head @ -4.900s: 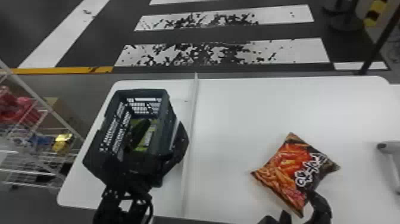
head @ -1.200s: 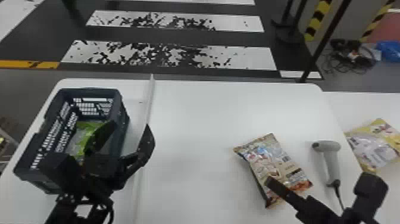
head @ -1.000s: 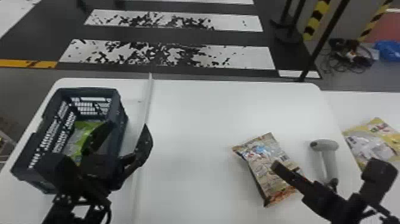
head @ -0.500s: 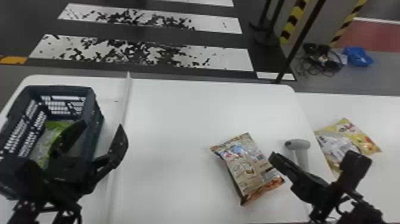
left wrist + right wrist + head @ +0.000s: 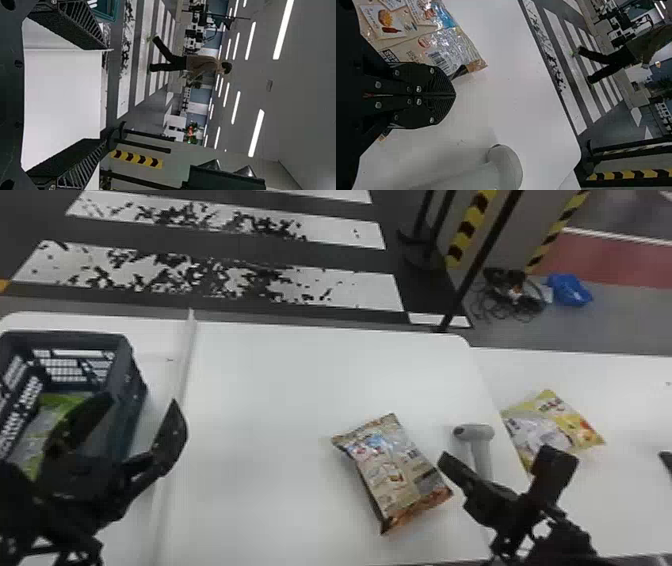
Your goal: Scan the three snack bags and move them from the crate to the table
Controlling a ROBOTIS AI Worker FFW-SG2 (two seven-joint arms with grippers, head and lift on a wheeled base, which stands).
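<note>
My left gripper (image 5: pixel 140 399) is open above the right side of the dark crate (image 5: pixel 127 362), where a green snack bag (image 5: pixel 64 402) lies; its spread fingers frame bare table in the left wrist view (image 5: pixel 104 94). A brown and orange snack bag (image 5: pixel 395 470) rests barcode side up on the white table. Just right of that bag is my right gripper (image 5: pixel 442 457), shut with nothing held. In the right wrist view the gripper (image 5: pixel 455 95) has its fingers together beside the bag (image 5: pixel 455 45). A yellow snack bag (image 5: pixel 580 427) lies on the adjoining table farther right.
A grey scanner (image 5: pixel 475 433) stands between the brown and yellow bags, close beyond my right gripper; it also appears in the right wrist view (image 5: pixel 508 166). A raised white strip (image 5: pixel 185 360) crosses the table beside the crate (image 5: pixel 142 390).
The head view has swung right, bringing in the yellow bag. The brown bag, formerly orange front up, shows its back. My right gripper has moved off it to the right.
</note>
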